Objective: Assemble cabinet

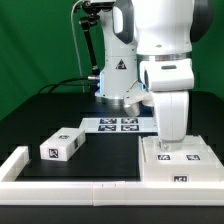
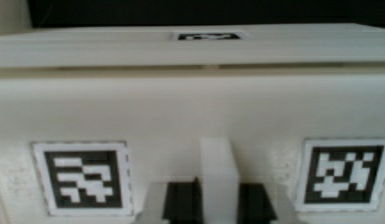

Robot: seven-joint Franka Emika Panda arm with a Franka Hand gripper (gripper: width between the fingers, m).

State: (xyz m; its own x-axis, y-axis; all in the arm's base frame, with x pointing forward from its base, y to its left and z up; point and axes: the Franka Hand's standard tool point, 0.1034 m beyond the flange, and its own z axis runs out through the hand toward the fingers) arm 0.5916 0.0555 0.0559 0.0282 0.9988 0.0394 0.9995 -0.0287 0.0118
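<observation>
The cabinet [image 1: 176, 166] is a large white box with black-and-white tags, at the front on the exterior view's right. My gripper [image 1: 169, 140] comes straight down onto its top. In the wrist view the cabinet [image 2: 189, 100] fills the picture. My gripper [image 2: 217, 205] has its two dark fingers [image 2: 178, 205] pressed against either side of a thin upright white rib of the cabinet, so it is shut on that rib. A smaller white tagged drawer block [image 1: 62, 145] lies on the black table on the exterior view's left, well apart from the gripper.
The marker board [image 1: 118, 124] lies flat behind the cabinet, near the arm's base. A long white border rail [image 1: 80, 186] runs along the front edge and turns up the exterior view's left side. A green backdrop stands behind.
</observation>
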